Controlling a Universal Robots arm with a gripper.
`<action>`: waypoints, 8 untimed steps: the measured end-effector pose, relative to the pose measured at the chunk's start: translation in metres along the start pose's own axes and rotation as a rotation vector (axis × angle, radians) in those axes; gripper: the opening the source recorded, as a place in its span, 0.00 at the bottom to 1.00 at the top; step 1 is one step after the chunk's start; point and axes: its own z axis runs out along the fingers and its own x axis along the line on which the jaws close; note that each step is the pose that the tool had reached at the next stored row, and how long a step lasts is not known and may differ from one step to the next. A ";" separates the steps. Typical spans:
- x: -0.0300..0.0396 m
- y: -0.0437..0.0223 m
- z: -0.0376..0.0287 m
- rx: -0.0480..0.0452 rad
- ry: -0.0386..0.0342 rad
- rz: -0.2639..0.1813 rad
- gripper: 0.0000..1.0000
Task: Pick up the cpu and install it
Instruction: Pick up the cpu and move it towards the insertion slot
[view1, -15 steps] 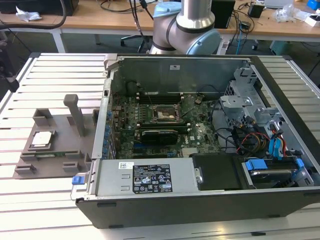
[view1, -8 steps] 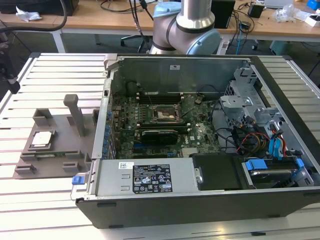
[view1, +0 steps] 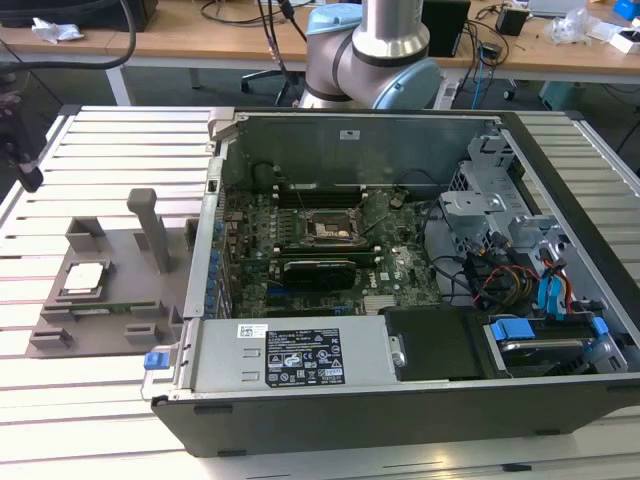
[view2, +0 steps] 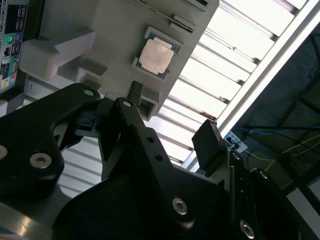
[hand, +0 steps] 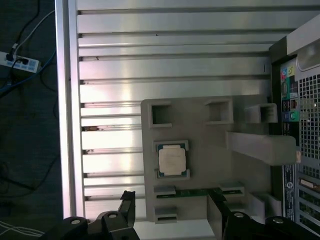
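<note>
my jaws: spread wide, holding nothing | cpu (hand: 172, 161): seated in gray holder (hand: 200, 120) on table (hand: 150, 50) | position: ahead of my jaws' gap, not touching

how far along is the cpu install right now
Nothing looks done yet: the cpu lies in its pocket on the grey holder, outside the computer case. In hand: nothing. In the first wrist view the end effector is open and empty near the holder, not touching the chip. Left: both the pick-up and the seating. The motherboard socket shows no silvery chip.
</note>
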 end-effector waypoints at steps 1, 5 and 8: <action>0.0000 0.0000 0.0007 0.0000 0.0000 0.000 0.68; 0.0001 0.0000 0.0031 0.0000 0.0000 0.000 0.68; 0.0002 0.0000 0.0066 0.0000 0.0000 0.000 0.68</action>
